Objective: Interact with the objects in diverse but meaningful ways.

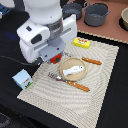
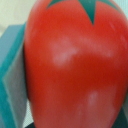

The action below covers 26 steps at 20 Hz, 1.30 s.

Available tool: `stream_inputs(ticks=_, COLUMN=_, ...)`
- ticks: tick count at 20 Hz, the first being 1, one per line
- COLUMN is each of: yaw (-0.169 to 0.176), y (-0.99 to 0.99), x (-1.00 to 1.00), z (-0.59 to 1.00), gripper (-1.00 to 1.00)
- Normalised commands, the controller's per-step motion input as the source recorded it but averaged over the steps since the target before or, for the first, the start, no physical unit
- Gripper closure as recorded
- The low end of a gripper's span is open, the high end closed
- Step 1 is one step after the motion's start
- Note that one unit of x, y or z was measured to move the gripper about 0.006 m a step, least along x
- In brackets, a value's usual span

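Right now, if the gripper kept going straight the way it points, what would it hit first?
Most likely the placemat below: the shiny red toy tomato that fills the wrist view is already held. The exterior view shows the gripper with the tomato between its fingers.

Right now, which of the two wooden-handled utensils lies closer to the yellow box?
The wooden-handled one beyond the plate, just beside the yellow box; the other lies on the plate's opposite side.

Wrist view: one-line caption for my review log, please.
Close-up of a shiny red toy tomato with a green stem top, filling the frame, a teal-edged surface beside it.
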Motion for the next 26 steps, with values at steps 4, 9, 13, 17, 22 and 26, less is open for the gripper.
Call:
stream_inputs(ticks=4, yaw=-0.066, y=-0.52, x=0.82, z=0.42, gripper=1.00)
stream_inputs(ticks=9, yaw=-0.069, y=-0.56, x=0.78, z=0.12, gripper=1.00)
stream_inputs(ticks=13, yaw=-0.070, y=-0.58, x=0.77, z=0.01, gripper=1.00)
stream_inputs(ticks=17, yaw=-0.076, y=-0.59, x=0.76, z=-0.03, gripper=1.00)
stream_inputs(ticks=22, yaw=-0.091, y=-0.51, x=0.57, z=-0.28, gripper=1.00)
stream_inputs(ticks=26, yaw=-0.003, y=-0.19, x=0.23, z=-0.36, gripper=1.00)
